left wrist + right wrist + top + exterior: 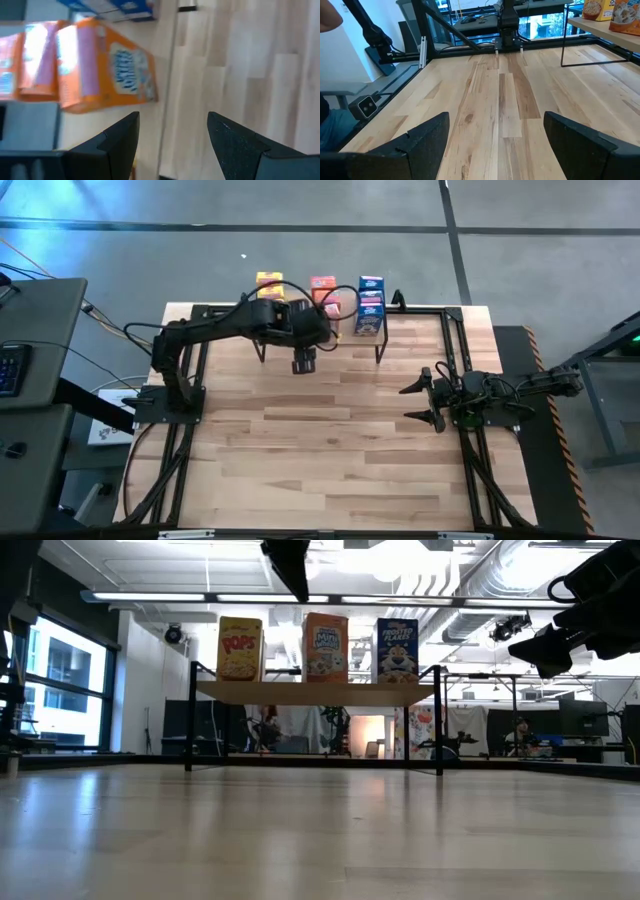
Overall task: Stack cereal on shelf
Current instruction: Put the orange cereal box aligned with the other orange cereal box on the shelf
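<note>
On the light wood plank shelf [310,691], yellow [239,648], orange-red [325,646] and blue cardboard cereal boxes [397,650] are standing; our left gripper [303,361] and right gripper [428,400] are hanging apart, empty; we judge stacking finished.

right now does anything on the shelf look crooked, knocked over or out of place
Nothing stands out. The yellow cereal boxes, orange cereal boxes and blue cereal boxes stand upright in a row on the shelf. The left claw hangs open, holding nothing.

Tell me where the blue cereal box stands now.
In the low view the blue box stands upright on the shelf at its right end, beside the orange box.
</note>
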{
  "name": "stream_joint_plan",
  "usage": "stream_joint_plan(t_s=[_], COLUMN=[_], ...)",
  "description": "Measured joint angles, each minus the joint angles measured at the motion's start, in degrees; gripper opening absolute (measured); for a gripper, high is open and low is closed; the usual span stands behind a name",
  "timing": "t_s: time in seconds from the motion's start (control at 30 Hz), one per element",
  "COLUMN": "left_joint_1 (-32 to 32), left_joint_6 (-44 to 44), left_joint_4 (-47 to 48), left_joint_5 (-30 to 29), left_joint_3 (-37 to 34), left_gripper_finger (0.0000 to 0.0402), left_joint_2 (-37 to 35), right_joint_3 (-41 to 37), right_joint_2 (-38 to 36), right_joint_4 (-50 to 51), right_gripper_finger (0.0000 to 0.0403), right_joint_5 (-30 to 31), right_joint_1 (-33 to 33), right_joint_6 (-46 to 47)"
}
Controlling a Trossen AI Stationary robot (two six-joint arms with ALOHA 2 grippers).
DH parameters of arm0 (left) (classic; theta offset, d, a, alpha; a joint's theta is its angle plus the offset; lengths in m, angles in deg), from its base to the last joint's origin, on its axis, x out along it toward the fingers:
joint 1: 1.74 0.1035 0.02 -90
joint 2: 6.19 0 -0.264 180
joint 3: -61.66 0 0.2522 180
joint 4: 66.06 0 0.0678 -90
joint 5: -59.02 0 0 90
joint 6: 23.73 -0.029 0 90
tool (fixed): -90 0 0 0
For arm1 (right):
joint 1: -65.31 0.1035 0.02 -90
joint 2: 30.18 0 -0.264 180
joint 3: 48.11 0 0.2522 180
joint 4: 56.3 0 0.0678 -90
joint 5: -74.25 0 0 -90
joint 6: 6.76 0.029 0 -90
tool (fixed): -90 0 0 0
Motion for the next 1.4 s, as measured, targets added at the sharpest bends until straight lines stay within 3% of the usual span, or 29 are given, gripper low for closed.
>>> stream_joint_plan(t_s=[0.37,1.4], left_joint_1=[2.71,7.79], left_joint_6=[-1.74,-4.05], left_joint_4=[-3.93,-4.72], left_joint_5=[7.73,7.91], left_joint_3=[0.02,0.00], left_gripper_finger=[0.0225,0.0225], left_joint_2=[1.31,3.79], right_joint_3=[-0.01,-0.02], right_joint_2=[-0.02,-0.02], right_joint_4=[0.00,0.00], right_gripper_finger=[0.0317,0.0317], right_joint_5=[0.01,0.00], right_joint_1=[0.01,0.01], right_joint_6=[0.01,0.00])
